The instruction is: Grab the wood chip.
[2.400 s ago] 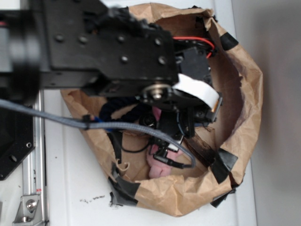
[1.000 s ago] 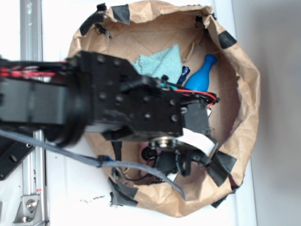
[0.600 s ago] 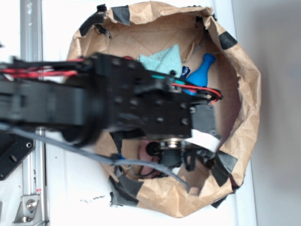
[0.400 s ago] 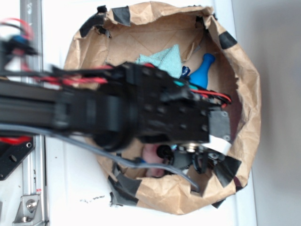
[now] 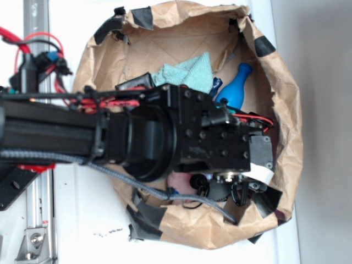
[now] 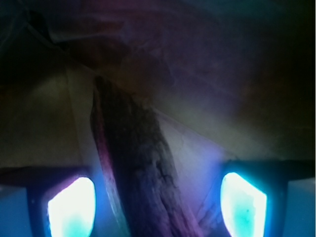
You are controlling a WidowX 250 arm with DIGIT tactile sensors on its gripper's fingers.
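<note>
**Tool open astride wood chip, no grip yet**

Wrist view, nearest first: the tool (image 6: 158,197) is spread wide, its two glowing fingertips (image 6: 71,205) at the lower corners with nothing pinched. Between them, closer to the left tip, lies the long flat dark brown streaky wood chip (image 6: 136,168), running from the bottom edge up and away over the crumpled brown paper bag (image 6: 217,128) floor. Whether the tips touch the paper: cannot tell, too dark.

Risks, as a guess: the chip sits off-centre and slanted, so closing may push it sideways or catch only an edge; flat on loose paper, a fold could get pinched along with it, or the tips pass over it if too high.

Exterior view: the black arm hides both chip and tool; only this view shows the rest of the bag, with a teal cloth (image 5: 187,74) and a blue plastic bottle (image 5: 235,88) further back, black tape strips (image 5: 142,16) on the rim, all on a white desk (image 5: 82,220). Only the wrist shows the chip.
</note>
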